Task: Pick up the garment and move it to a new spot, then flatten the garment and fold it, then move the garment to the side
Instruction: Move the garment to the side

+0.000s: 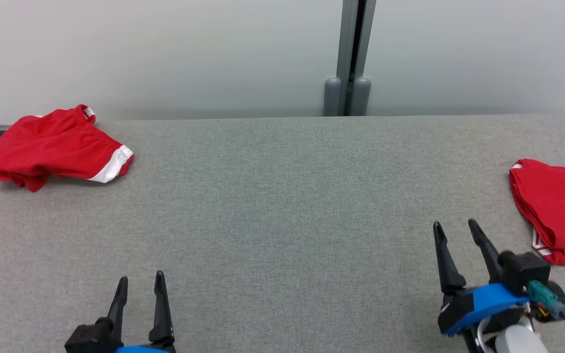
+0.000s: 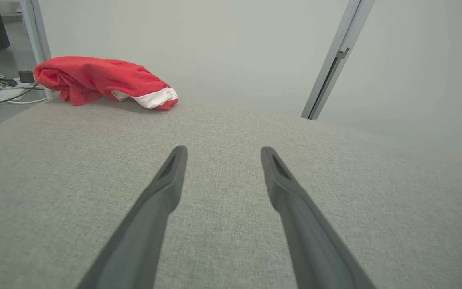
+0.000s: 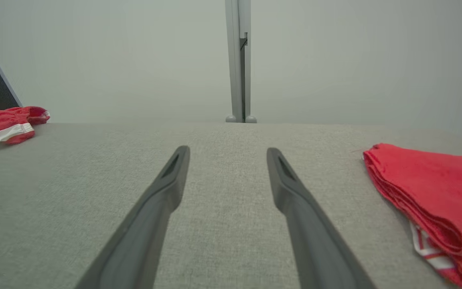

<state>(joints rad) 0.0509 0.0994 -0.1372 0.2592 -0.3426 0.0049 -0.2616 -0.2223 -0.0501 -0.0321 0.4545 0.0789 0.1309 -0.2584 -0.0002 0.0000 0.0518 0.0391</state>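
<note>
A crumpled red garment with white trim (image 1: 52, 149) (image 2: 102, 80) (image 3: 4, 126) lies at the far left corner of the grey table (image 1: 282, 206). A second red garment (image 1: 559, 208) (image 3: 435, 192), folded flat, lies at the right edge. My left gripper (image 1: 140, 282) (image 2: 221, 154) hovers open near the front left, well short of the crumpled garment. My right gripper (image 1: 456, 228) (image 3: 227, 154) stands open just left of the folded garment, apart from it. Nothing is between either pair of fingers.
A pale partition wall runs behind the table, with a grey post (image 1: 348, 59) (image 3: 239, 60) at its middle. Cables and a power strip (image 2: 2, 86) lie on the floor past the table's far left corner.
</note>
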